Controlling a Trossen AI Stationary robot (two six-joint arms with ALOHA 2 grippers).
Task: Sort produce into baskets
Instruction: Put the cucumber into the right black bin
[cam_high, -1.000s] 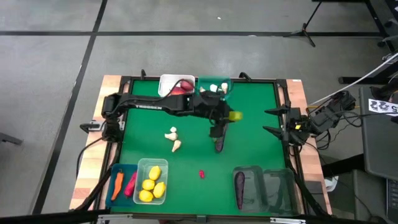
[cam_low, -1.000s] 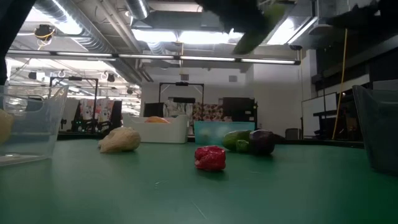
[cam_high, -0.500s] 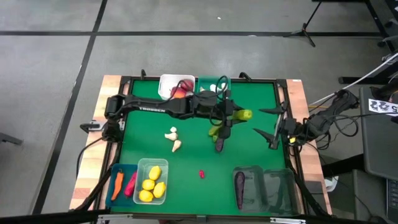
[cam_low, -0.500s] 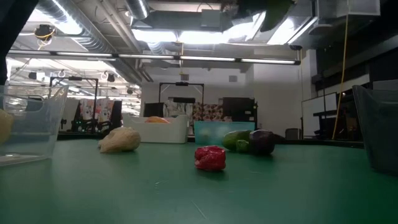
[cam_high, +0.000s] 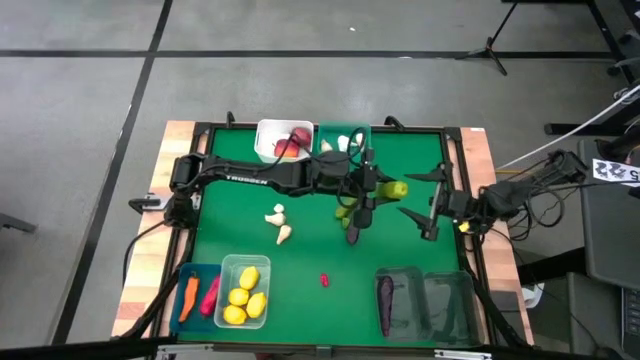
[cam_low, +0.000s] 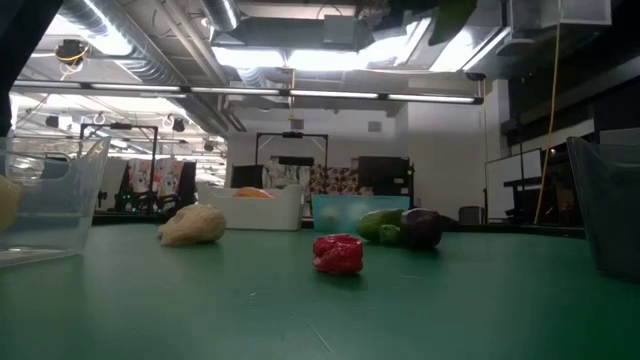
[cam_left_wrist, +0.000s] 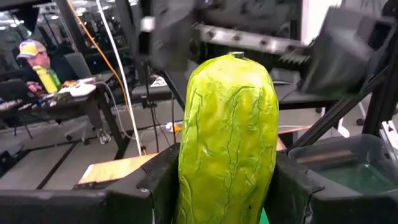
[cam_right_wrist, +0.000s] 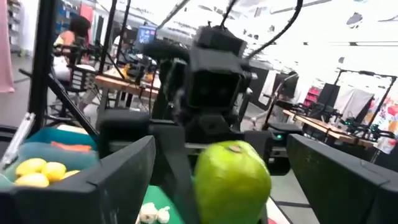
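Note:
My left gripper (cam_high: 378, 186) reaches over the middle of the green table and is shut on a green cucumber (cam_high: 396, 187), held high above the mat. My right gripper (cam_high: 412, 197) is open just to the cucumber's right. In the right wrist view the cucumber's free end (cam_right_wrist: 233, 177) stands between its two spread fingers, apart from both. A second cucumber (cam_high: 345, 210) and a purple eggplant (cam_high: 352, 233) lie on the mat under the left arm. Two white garlics (cam_high: 279, 224) and a small red piece (cam_high: 324, 280) also lie on the mat. My left gripper pinches the cucumber's sides (cam_left_wrist: 186, 186) between its two fingers, at the end toward the table's left. The fingers come level from the table's left and lie along the cucumber. The cucumber is lifted clear and sticks out level past the fingertips toward the right gripper.
A white bin (cam_high: 262, 140) with a red apple and a teal bin (cam_high: 345, 132) with garlic stand at the far edge. At the near edge stand a blue bin (cam_high: 184, 272), a pale green bin (cam_high: 226, 268) with lemons, and two dark bins (cam_high: 400, 272), (cam_high: 452, 300).
My left gripper has carried the cucumber up and toward the table's right edge. My right gripper has come in from the right edge toward the cucumber, staying open, and its fingers now stand around the cucumber's free end.

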